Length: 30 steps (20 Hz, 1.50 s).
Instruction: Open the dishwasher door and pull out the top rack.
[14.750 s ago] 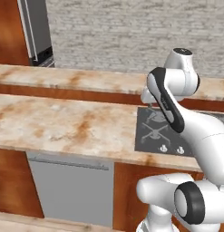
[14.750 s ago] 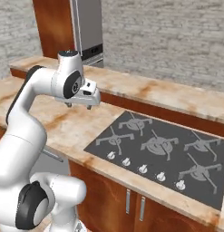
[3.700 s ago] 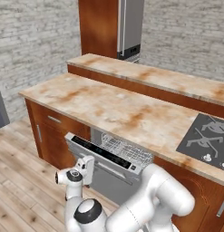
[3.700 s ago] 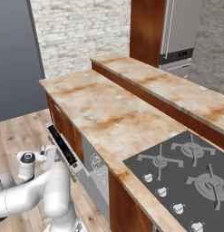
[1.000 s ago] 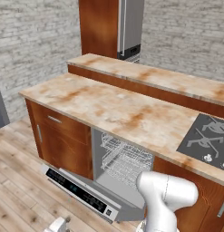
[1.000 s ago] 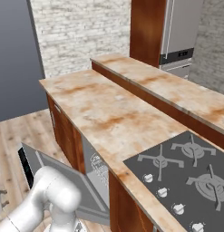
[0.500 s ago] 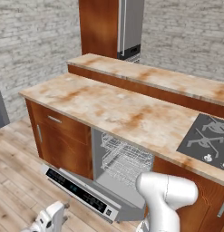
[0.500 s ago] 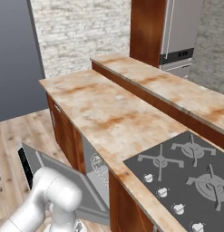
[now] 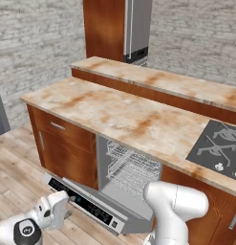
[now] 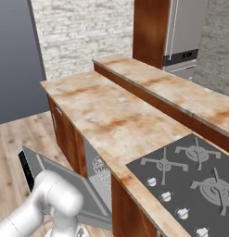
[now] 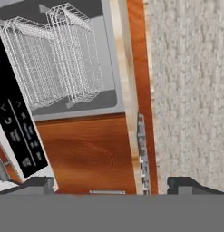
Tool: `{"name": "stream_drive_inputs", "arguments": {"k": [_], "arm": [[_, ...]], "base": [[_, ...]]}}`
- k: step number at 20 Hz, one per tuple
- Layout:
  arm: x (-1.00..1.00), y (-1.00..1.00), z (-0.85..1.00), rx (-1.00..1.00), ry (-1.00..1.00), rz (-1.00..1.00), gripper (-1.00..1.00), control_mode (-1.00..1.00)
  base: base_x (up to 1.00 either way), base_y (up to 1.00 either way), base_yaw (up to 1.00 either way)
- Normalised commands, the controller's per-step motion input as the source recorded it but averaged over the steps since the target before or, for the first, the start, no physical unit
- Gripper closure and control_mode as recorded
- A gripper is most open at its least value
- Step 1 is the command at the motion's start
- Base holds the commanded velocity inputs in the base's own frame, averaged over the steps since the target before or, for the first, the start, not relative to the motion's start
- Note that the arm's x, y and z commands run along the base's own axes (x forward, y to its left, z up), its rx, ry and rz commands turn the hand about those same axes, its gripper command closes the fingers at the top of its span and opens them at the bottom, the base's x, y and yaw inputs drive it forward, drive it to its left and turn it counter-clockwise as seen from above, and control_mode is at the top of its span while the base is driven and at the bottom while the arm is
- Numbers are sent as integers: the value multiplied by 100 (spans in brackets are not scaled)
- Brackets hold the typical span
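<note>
Lying dropped flat open at lower centre: grey metal dishwasher door (image 9: pixel 91 203) with black control strip. Sitting inside the cavity: silver-white wire top rack (image 9: pixel 134 160). Two-finger gripper (image 11: pixel 111 183) at lower frame edge, fingers spread apart, empty.

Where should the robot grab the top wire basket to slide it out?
Probably the front edge of the top rack, reaching straight in from the kitchen side over the lowered dishwasher door. The rack sits inside the opening with only its front wires facing out, and the counter covers it from above. The open gripper holds nothing.
</note>
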Motion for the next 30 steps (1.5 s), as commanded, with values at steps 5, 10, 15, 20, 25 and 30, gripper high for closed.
{"name": "stream_drive_inputs", "arguments": {"k": [5, 10, 15, 20, 25, 30], "arm": [[8, -38, 78, 3, 0, -21, -100, -100], [27, -69, 42, 2, 0, -24, -100, -100], [34, -85, 18, 3, 1, -23, -100, -100], [18, -73, 7, 4, 0, -16, -100, -100], [0, -69, 8, 12, 0, -2, -100, -100], [1, -62, 7, 25, 0, 5, -100, -100]], "base": [[0, 0, 0], [0, 0, 0], [0, 0, 0], [0, 0, 0], [0, 0, 0], [0, 0, 0]]}}
